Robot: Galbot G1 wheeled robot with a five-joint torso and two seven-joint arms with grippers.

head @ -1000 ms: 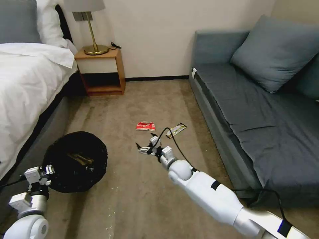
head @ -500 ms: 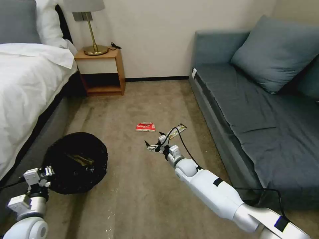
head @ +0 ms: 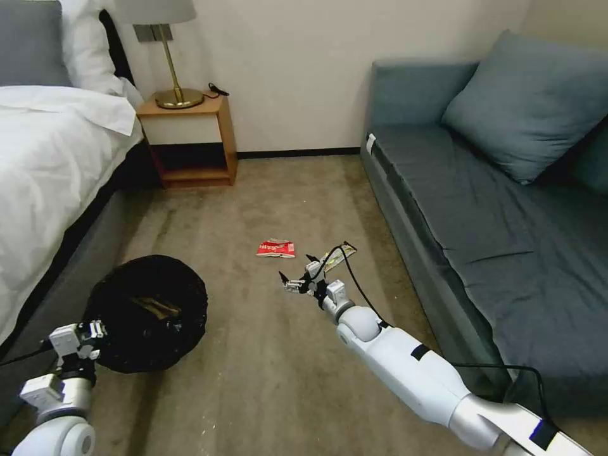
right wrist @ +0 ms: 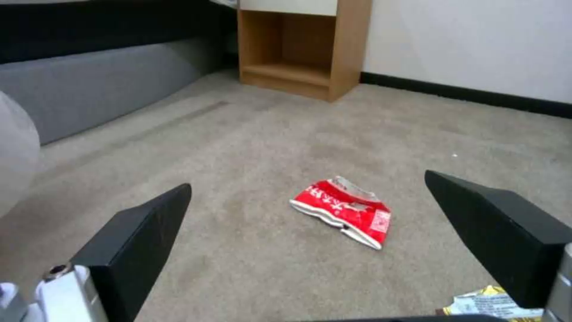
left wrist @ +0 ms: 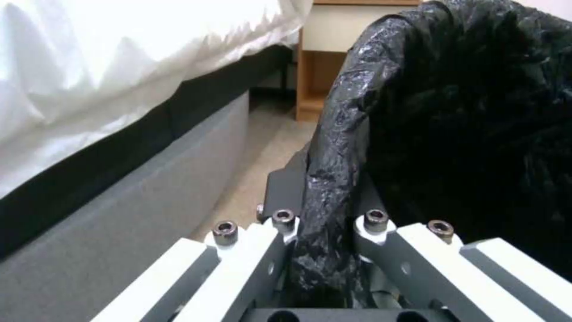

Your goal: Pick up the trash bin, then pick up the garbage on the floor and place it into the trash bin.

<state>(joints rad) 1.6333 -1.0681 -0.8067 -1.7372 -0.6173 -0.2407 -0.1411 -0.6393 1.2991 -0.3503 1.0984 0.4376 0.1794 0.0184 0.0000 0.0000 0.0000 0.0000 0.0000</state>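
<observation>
The trash bin (head: 149, 313), lined with a black bag, is at the left beside the bed. My left gripper (head: 95, 330) is shut on its near rim, and the left wrist view shows the black bag (left wrist: 464, 112) pinched between the fingers (left wrist: 268, 250). Some brownish litter (head: 155, 306) lies inside the bin. A red-and-white wrapper (head: 276, 248) and a gold-and-black wrapper (head: 335, 255) lie on the carpet. My right gripper (head: 296, 278) hovers open just short of them. In its wrist view the red wrapper (right wrist: 344, 211) lies ahead between the spread fingertips (right wrist: 143, 232), with the gold wrapper (right wrist: 489, 304) to one side.
A bed (head: 50, 164) runs along the left and a grey sofa (head: 481, 209) along the right. A wooden nightstand (head: 187, 139) with a lamp stands at the back wall. Open carpet lies between bed and sofa.
My right gripper has reached forward and to the right, closer to the two wrappers. The head view has shifted slightly. My left gripper still holds the bin rim.
</observation>
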